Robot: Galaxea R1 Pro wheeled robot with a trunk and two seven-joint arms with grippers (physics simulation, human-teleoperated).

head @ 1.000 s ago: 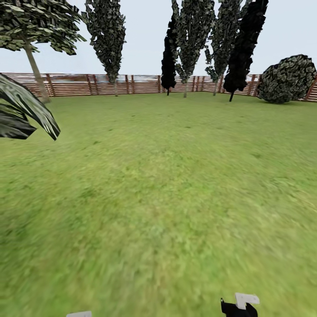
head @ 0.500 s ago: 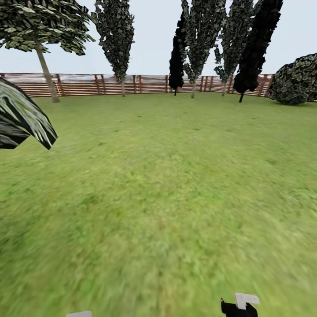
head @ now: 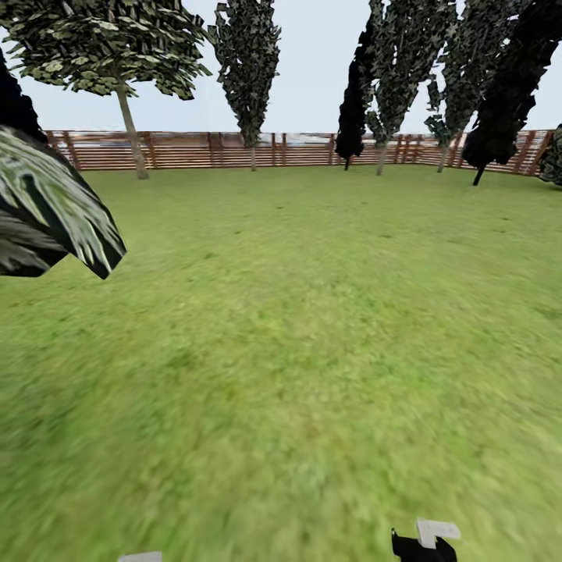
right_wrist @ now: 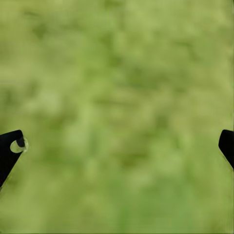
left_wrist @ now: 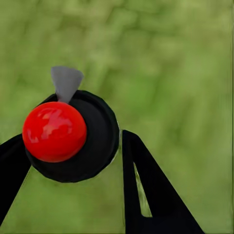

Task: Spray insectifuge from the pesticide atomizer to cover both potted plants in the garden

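A: What does the left gripper [left_wrist: 73, 161] have?
B: A dark round bottle with a glossy red ball on it and a small grey pointed tip — the pesticide atomizer [left_wrist: 92, 141], by the look of it. It sits between the two black fingers [left_wrist: 151, 195], which are closed in against its sides.

A: And the right gripper [right_wrist: 119, 146]?
B: Spread wide. One dark fingertip shows at each edge of the right wrist view, with nothing between them but blurred grass [right_wrist: 122, 97].

A: Anything ahead from the head camera?
B: Open lawn [head: 312, 312] running out to a brown slatted fence [head: 234, 150], with tall dark trees [head: 248, 62] along it and a broader-crowned tree [head: 109, 47] further left. Large striped leaves [head: 55, 211] hang close on the left — I can't tell what plant they belong to. Low at the frame's bottom, beyond the right arm's tip, is only grass.
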